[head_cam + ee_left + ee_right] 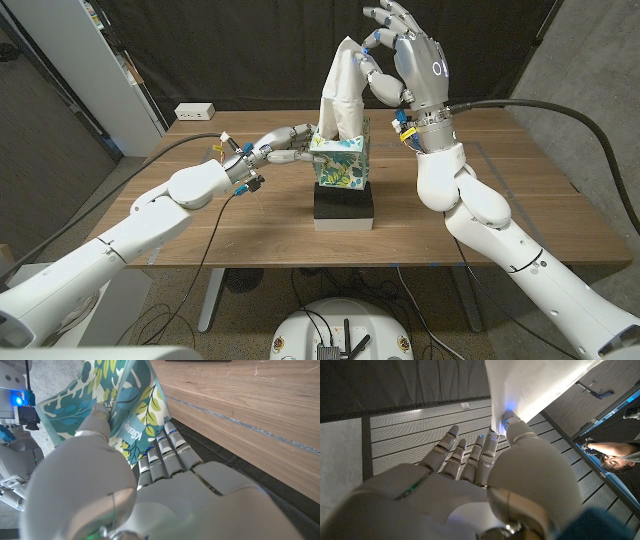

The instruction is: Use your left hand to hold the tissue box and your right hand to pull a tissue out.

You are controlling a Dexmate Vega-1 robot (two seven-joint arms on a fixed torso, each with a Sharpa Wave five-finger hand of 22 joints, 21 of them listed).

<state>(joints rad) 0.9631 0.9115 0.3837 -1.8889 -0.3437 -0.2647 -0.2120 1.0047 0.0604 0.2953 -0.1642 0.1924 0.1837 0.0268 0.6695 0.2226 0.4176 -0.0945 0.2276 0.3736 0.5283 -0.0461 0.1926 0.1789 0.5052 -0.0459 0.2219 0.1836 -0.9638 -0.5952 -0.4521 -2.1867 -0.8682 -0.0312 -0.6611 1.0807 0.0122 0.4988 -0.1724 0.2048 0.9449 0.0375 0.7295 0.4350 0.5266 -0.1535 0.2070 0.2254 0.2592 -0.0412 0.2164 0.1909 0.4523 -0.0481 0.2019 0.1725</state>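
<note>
Tissue: a soft, light white paper sheet (pixel 343 88), tear-prone, stretched up from the leaf-patterned cardboard tissue box (pixel 342 160), pinched high by the right hand (pixel 405 62); left hand (pixel 283 146) grips the light box's side.

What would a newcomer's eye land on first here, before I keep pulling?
First, the tall white tissue drawn up out of the box, pinched near its top by the raised right hand above the table's middle. Next, the leaf-patterned tissue box standing on a black block at the table's centre, with the left hand gripping its side.
</note>
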